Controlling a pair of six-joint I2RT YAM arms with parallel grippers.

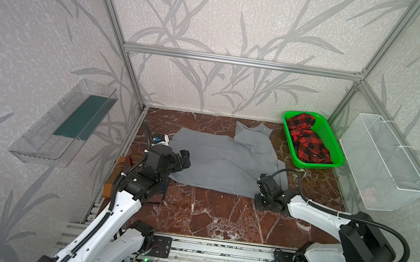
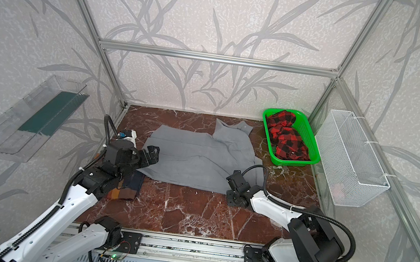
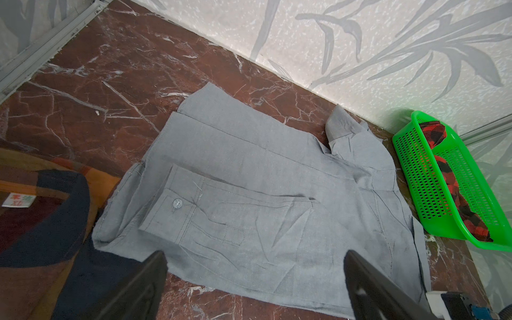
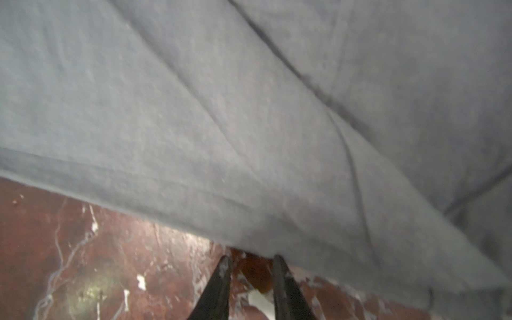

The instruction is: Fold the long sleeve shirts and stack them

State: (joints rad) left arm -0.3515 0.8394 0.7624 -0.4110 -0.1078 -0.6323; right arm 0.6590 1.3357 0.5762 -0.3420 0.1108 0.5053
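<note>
The grey long sleeve shirt (image 1: 221,160) (image 2: 199,160) lies spread on the marble table with its collar end at the right. One sleeve is folded across its body, and the buttoned cuff (image 3: 177,203) shows in the left wrist view. My left gripper (image 1: 186,158) (image 3: 253,255) hangs open high above the shirt's left edge and holds nothing. My right gripper (image 1: 260,188) (image 4: 251,257) sits low at the shirt's near right corner. Its jaws stand narrowly apart with the tips at the hem (image 4: 194,199), and only table shows between them. The folded colour-block shirt (image 2: 124,189) (image 3: 41,221) lies under my left arm.
A green basket (image 1: 309,165) at the back right holds a crumpled red and black check garment (image 1: 309,144). A white wire basket (image 1: 383,165) hangs on the right wall and a clear bin (image 1: 61,123) on the left wall. A small white camera (image 1: 161,139) sits on my left arm's wrist.
</note>
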